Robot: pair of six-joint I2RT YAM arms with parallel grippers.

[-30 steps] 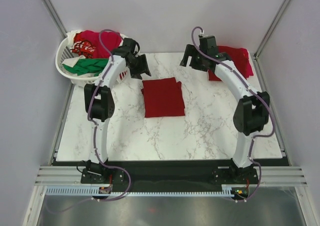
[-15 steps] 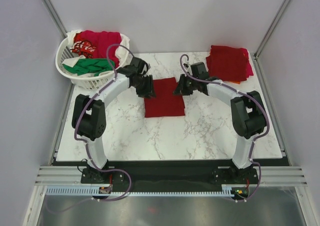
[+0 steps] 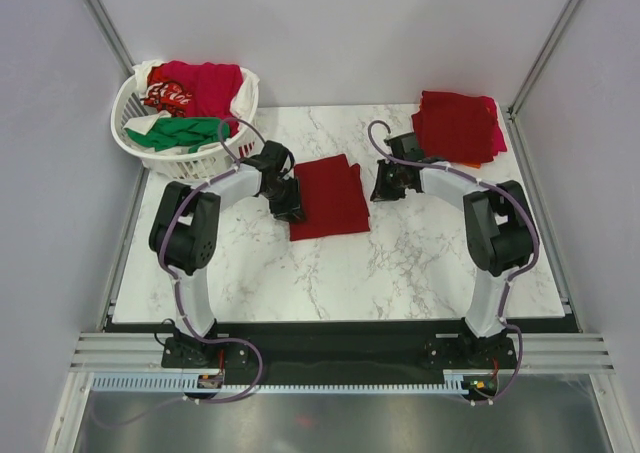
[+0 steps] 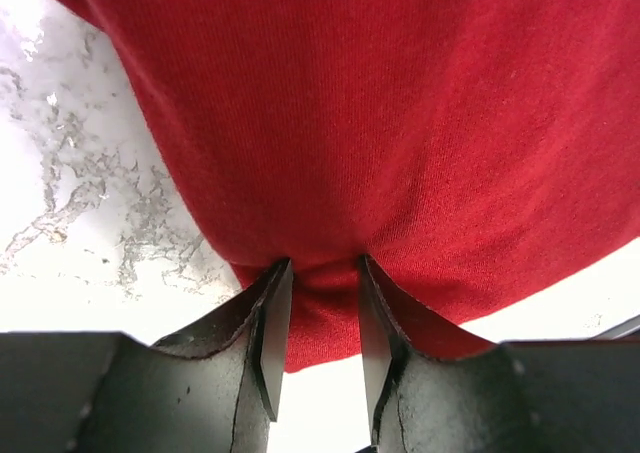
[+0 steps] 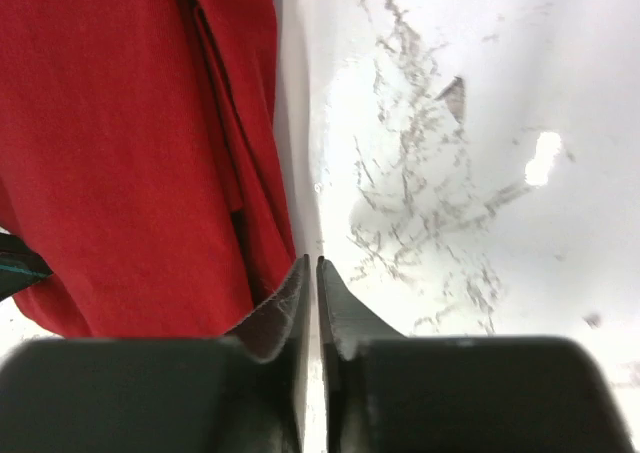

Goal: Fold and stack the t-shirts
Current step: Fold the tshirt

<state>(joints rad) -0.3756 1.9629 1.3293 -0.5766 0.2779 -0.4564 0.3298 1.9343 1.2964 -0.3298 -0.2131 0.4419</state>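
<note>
T-shirt (image 3: 328,196), dark red and folded to a rectangle, lies on the tabletop (image 3: 400,263) right of the basket (image 3: 165,159) and a little nearer the arms. A second ago both arms were up and away from it: the left beside the basket, the right across the tabletop from it with its jaws wide. Now each has dropped to one side of the shirt, which sits slightly skewed.

The left gripper (image 4: 320,263), on the side toward the basket, has its jaws partly open around a bunched fold of the red cloth. The right gripper (image 5: 312,261), on the side away from the basket, has its jaws pressed almost together at the hem — whether any cloth is caught there I cannot tell.

My reading is that both grippers are opening to let go of this shirt; the folded stack sits far right of the basket.

Loose shirts (image 3: 195,83) remain in the basket. The tabletop is white marble-patterned, with plain pale walls (image 3: 330,33) around it.
</note>
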